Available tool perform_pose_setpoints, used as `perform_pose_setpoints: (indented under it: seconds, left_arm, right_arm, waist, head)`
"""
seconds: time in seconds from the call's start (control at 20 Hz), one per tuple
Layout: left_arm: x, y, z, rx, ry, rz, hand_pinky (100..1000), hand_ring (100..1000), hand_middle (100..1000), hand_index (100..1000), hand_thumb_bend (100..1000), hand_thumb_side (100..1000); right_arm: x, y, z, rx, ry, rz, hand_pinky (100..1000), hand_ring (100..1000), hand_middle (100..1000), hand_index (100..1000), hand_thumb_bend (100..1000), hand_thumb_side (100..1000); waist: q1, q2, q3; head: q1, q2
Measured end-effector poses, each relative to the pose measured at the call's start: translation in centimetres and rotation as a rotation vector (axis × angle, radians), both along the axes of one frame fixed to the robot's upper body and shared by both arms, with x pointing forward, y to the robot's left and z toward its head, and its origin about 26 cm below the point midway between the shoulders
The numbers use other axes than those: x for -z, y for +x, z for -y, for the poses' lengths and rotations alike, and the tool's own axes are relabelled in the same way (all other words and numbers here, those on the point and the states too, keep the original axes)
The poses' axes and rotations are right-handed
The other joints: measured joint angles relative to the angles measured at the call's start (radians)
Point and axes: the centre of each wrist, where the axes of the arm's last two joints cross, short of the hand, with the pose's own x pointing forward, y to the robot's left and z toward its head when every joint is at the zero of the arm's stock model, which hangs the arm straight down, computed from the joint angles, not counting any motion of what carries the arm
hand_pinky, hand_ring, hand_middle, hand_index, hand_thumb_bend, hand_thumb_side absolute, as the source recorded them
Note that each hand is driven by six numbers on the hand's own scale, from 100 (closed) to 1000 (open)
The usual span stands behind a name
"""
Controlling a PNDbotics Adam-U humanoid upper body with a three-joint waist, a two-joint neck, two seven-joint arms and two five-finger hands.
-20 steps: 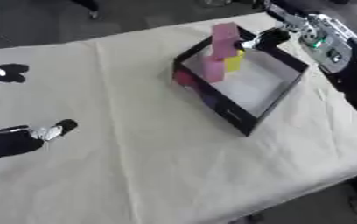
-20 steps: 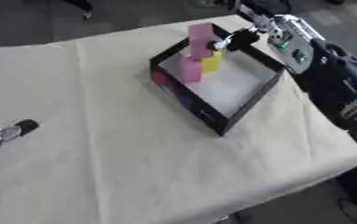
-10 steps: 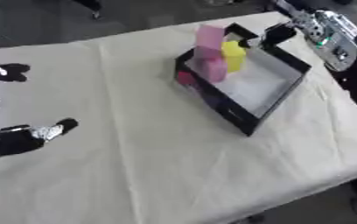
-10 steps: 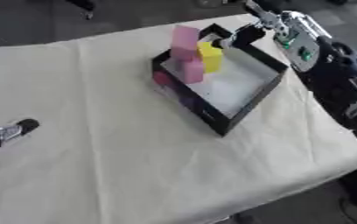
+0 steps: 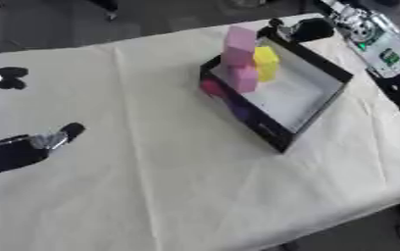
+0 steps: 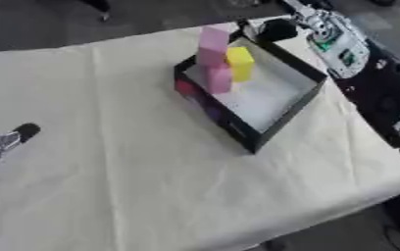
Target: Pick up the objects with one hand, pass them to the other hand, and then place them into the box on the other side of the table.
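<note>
Standing blocks beside right hand

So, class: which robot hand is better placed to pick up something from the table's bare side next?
Probably the left robot hand: it hovers over the cloth at the left edge, while the right robot hand is across at the box.

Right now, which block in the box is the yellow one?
The yellow block is the only one that colour, standing at the box's far end; the pink blocks beside it are stacked.
</note>
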Motion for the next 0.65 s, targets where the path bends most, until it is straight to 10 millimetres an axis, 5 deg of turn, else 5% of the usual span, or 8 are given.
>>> perform_pose_setpoints:
  seconds: [0.25,0.45,0.65]
  left_arm:
    - [-0.4,0.0,-1.6,-0.083,-0.121,0.021,849,757,674,838,493,675]
    - [-1.1,-0.1,-4.2,-0.167,-0.264,0.057,832,734,648,766,355,694]
    - [-1.3,-0.4,-7.5,-0.296,-0.435,0.119,817,734,669,790,372,672]
  right_arm:
    - [-0.9,-0.9,-2.0,-0.156,0.244,-0.024,900,774,974,949,105,170]
    - [-1.2,-1.6,-3.6,-0.287,0.443,-0.047,920,767,972,949,125,172]
    - [-0.4,-2.0,-4.4,-0.367,0.603,-0.071,927,768,978,952,100,224]
  waist:
    - [0.000,0.000,0.001]
    - [0.000,0.000,0.009]
    - [0.000,0.000,0.026]
  head:
    - [0.007,0.000]
    - [0.013,0.000]
    - [0.031,0.000]
